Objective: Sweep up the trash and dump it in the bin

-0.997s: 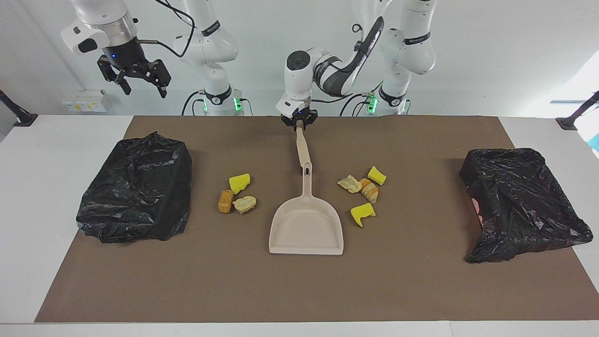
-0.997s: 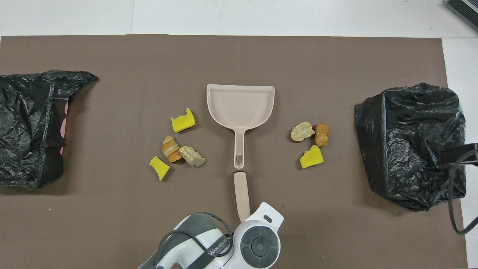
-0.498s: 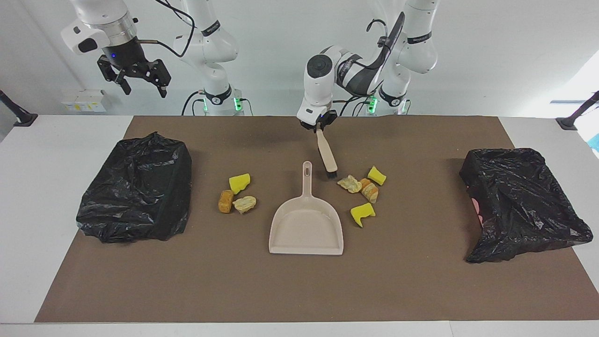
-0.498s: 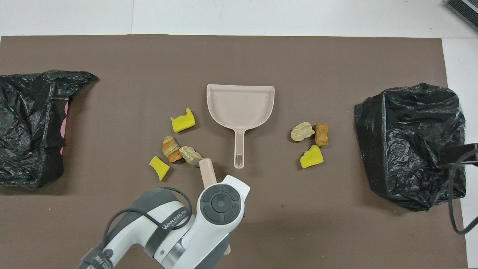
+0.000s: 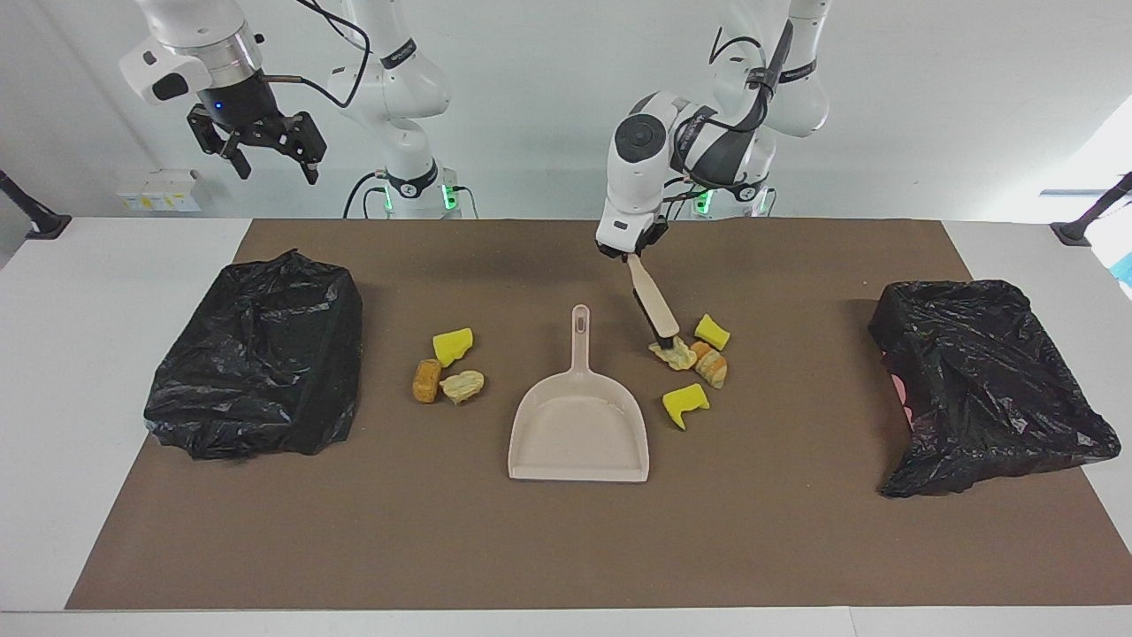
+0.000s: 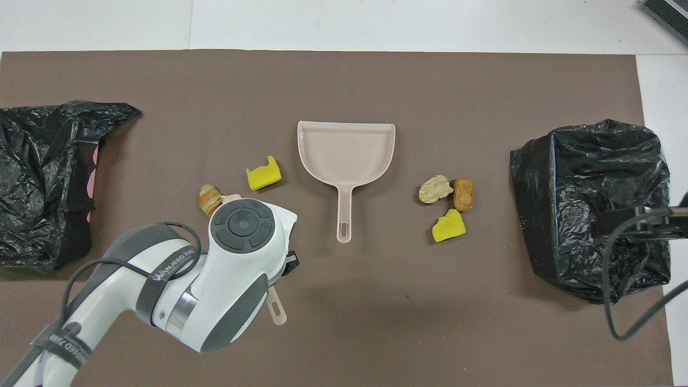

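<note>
My left gripper (image 5: 631,256) is shut on the beige handle of a brush (image 5: 653,305). The brush slants down and its dark bristles touch a pale lump (image 5: 677,356) of the trash. A bread lump (image 5: 713,368) and two yellow sponge chunks (image 5: 712,332) (image 5: 685,402) lie beside it. In the overhead view my left arm hides part of this group; the bread lump (image 6: 209,198) and one yellow chunk (image 6: 263,176) show. Three more bits (image 5: 447,367) (image 6: 449,207) lie toward the right arm's end. My right gripper (image 5: 258,149) is open, raised over that end.
The beige dustpan (image 5: 575,433) (image 6: 346,156) lies flat mid-table between the two trash groups, its handle toward the robots. Two black-bagged bins stand on the brown mat, one at the right arm's end (image 5: 256,354) (image 6: 591,204) and one at the left arm's end (image 5: 982,380) (image 6: 43,177).
My left gripper has swung the brush from over the dustpan handle toward the left arm's end and onto the trash. The pale lump and bread lump have shifted slightly. The right arm has begun to move inward.
</note>
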Available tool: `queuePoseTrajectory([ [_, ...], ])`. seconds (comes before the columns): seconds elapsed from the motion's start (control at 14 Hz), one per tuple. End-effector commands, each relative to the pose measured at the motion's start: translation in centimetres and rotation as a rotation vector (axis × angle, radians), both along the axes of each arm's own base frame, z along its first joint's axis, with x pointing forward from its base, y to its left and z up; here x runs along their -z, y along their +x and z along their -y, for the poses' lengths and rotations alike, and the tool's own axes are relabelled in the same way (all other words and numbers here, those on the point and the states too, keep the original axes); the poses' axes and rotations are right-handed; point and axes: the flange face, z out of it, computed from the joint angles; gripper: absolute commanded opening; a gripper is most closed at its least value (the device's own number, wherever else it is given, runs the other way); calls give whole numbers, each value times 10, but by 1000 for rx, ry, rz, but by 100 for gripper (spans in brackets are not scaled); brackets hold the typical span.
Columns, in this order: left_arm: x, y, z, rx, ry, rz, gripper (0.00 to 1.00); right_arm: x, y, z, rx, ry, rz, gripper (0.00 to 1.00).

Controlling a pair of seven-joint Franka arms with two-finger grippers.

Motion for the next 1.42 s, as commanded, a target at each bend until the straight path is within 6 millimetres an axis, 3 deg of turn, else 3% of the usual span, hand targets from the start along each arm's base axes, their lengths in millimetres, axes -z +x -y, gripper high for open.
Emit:
queuePoseTrajectory([
  [0.0,-14,18,-29,-79,56,34,0,43,25,-67,32,0,-15,100],
  [0.21,-48,52,-82,-194,18,92,0,110,63,-147,63,-7,3,100],
  [0.36,-50,61,-101,-224,12,100,0,155,78,-202,75,1,26,100],
  [0.43,-47,67,-118,-220,7,95,0,177,86,-219,91,19,35,100],
  [0.71,-39,84,-184,-114,-37,71,0,218,91,-277,254,95,19,100],
  [0.85,-36,96,-219,-52,-74,102,0,249,82,-314,246,91,19,100],
  [1.0,-29,99,-242,22,-92,85,0,274,83,-321,234,84,19,100],
  [1.35,-6,91,-276,302,-161,16,0,304,65,-334,127,61,-22,100],
])
